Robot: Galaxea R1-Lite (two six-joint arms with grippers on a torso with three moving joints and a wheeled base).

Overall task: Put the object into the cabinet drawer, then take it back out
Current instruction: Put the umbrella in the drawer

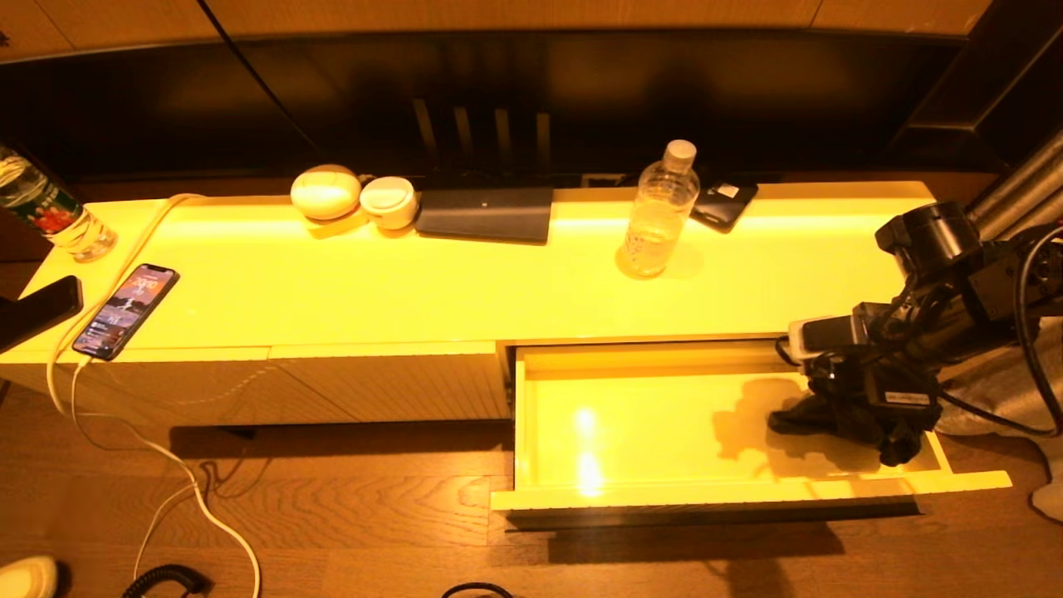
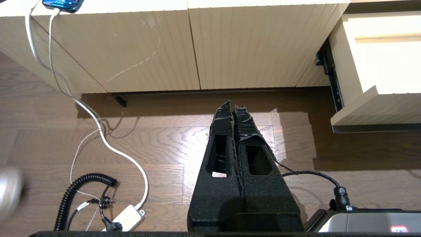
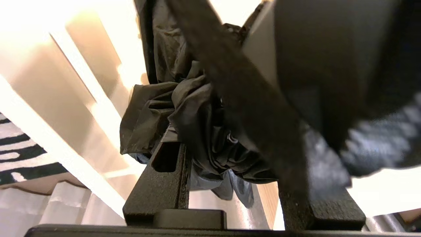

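The cabinet drawer (image 1: 747, 492) stands pulled out at the right, its glossy inside lit; its ribbed front with the dark strip also shows in the left wrist view (image 2: 378, 110). A folded black umbrella (image 1: 810, 419) lies at the drawer's right end. My right gripper (image 1: 882, 433) reaches down into the drawer over the umbrella. In the right wrist view the umbrella (image 3: 194, 131) bunches between the fingers of the right gripper (image 3: 204, 108), which stand wide apart, open. My left gripper (image 2: 233, 107) hangs parked above the wooden floor, shut and empty.
On the cabinet top stand a clear bottle (image 1: 660, 212), a dark flat pad (image 1: 486, 213), two round white items (image 1: 325, 192), a black case (image 1: 724, 203) and a phone (image 1: 126, 310) on a white cable. Another bottle (image 1: 50, 212) stands far left. Cables lie on the floor (image 2: 98, 131).
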